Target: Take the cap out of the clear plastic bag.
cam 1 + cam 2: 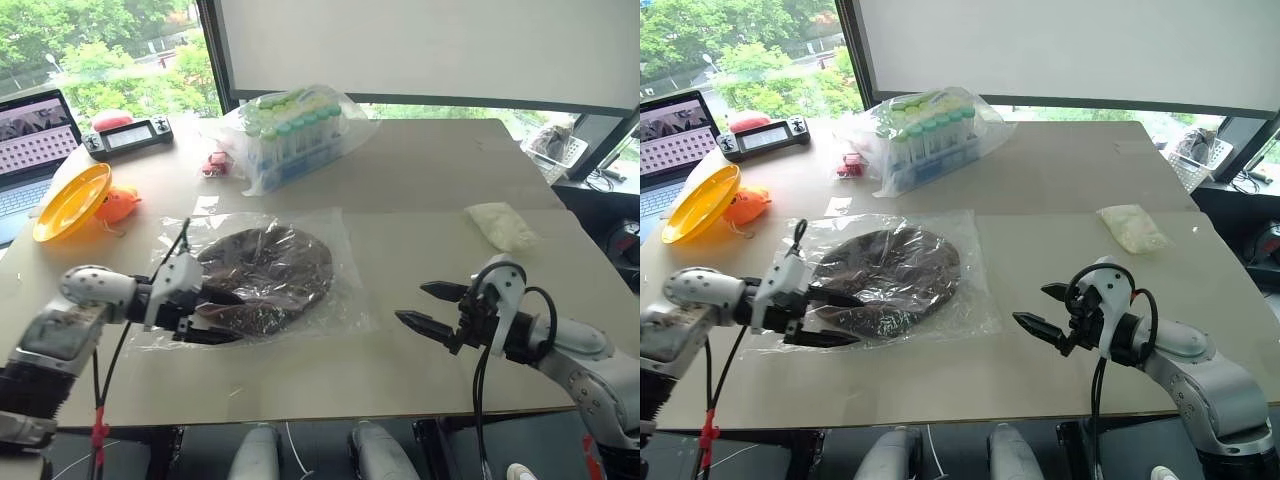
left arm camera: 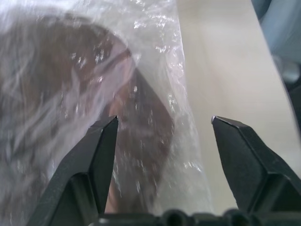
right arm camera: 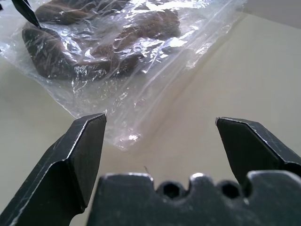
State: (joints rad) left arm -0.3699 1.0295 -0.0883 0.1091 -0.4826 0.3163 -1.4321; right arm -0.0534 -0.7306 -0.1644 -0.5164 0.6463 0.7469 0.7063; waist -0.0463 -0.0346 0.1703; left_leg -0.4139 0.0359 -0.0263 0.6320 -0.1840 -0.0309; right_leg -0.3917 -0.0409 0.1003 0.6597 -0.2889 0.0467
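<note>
The cap is inside the bag on the table, with one gripper at each side.

From the head views, the cap (image 1: 262, 272) lies inside the clear plastic bag (image 1: 330, 300) on the table (image 1: 430, 180); the left gripper (image 1: 215, 315) is at the bag's left edge with fingers spread, and the right gripper (image 1: 428, 306) hovers well apart to the right, also spread. In the left wrist view, the fingers (image 2: 94, 160) stand apart over the bag. In the right wrist view, the wide fingers (image 3: 80, 155) point toward the bag.
</note>
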